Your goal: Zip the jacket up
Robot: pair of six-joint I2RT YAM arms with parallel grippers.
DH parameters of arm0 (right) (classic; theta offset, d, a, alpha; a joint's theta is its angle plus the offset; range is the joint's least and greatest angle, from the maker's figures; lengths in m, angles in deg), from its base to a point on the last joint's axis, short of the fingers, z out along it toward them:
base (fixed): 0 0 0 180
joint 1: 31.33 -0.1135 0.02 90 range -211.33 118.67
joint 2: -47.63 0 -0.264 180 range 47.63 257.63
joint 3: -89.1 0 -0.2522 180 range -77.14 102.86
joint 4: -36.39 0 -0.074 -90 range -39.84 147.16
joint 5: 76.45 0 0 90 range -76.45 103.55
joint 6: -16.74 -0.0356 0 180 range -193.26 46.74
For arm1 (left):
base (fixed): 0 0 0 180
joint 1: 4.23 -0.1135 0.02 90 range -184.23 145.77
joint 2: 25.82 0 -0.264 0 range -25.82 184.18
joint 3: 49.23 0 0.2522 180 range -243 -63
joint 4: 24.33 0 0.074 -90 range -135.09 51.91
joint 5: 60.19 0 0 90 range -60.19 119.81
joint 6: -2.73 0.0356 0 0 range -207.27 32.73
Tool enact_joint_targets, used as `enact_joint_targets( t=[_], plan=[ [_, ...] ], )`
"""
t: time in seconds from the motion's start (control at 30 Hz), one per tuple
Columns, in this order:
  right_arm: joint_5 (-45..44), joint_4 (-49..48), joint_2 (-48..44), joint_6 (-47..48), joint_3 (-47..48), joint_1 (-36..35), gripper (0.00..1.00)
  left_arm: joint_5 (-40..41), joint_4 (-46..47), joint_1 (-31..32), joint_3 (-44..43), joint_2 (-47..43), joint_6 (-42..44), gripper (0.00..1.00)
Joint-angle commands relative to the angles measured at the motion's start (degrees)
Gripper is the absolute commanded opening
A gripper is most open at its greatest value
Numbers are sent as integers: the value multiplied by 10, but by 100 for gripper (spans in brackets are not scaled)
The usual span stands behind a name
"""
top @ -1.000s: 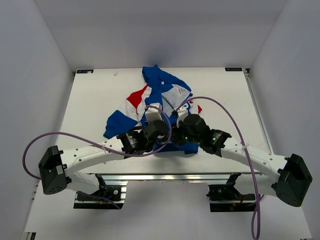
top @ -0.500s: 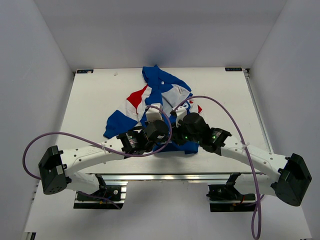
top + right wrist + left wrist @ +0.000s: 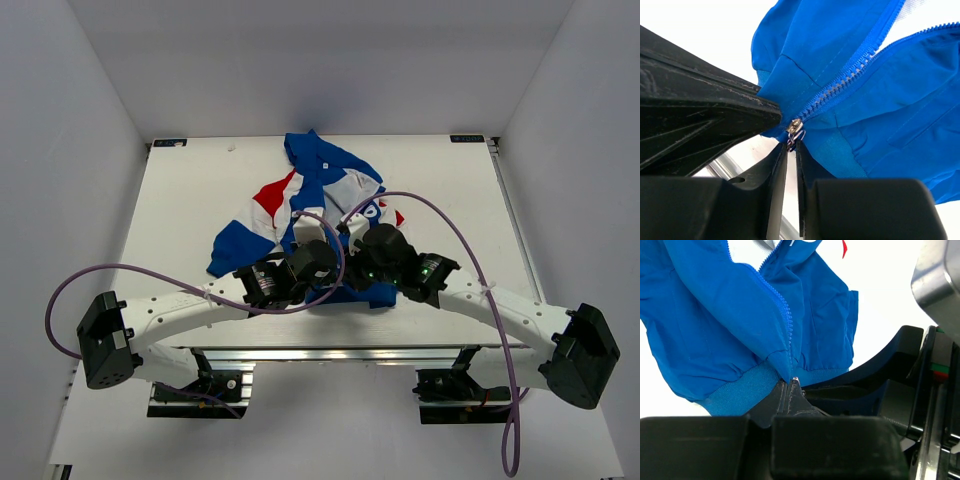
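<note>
ok so where this is at: basically the start line. the small royal-blue fabric jacket with red and white panels (image 3: 318,175) is lying crumpled in the middle of the white surface (image 3: 190,200), collar end away from the arms and hem end toward them. both arms are bunched up right at that near hem.

left claw (image 3: 790,386) is clamped fully closed on the jacket, right where the bottom of the zipper meets the blue ribbed hem (image 3: 735,390). looks like the anchor hand to me, holding the bottom so the slider has something to pull against.

right claw (image 3: 791,150) is set narrow, nearly together, with the little silver metal pull tab (image 3: 796,135) sitting right at the mouth of it. i honestly can't tell whether the tab is really pinched or just hanging in the gap.

the blue-toothed zipper (image 3: 840,87) itself: the slider is down at the very bottom. above it the two rows of teeth run close together for a bit, then spread apart with white showing between them, so i'd call it unzipped.

so done: bottom end pinned, slider found. left: a firm grip on the tab, then the whole run up to the collar.
</note>
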Motion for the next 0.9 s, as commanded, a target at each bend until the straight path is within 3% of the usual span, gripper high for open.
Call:
enact_joint_targets(
  t=[0.0,0.13,0.17,0.2,0.6,0.87],
  plan=[
    [-4,18,1,26,28,5,18,-5,4,4,-3,-20,11,0],
    [4,22,0,38,29,5,9,-8,6,4,-5,-16,19,0],
    [4,22,0,37,29,6,1,-9,7,4,-5,-15,21,0],
    [4,22,-1,40,30,6,0,-9,6,4,-6,-14,23,0],
    [32,43,0,75,35,7,0,-4,3,4,-6,-11,37,0],
    [53,54,6,107,32,10,7,-4,3,4,-6,-13,57,0]
  ],
)
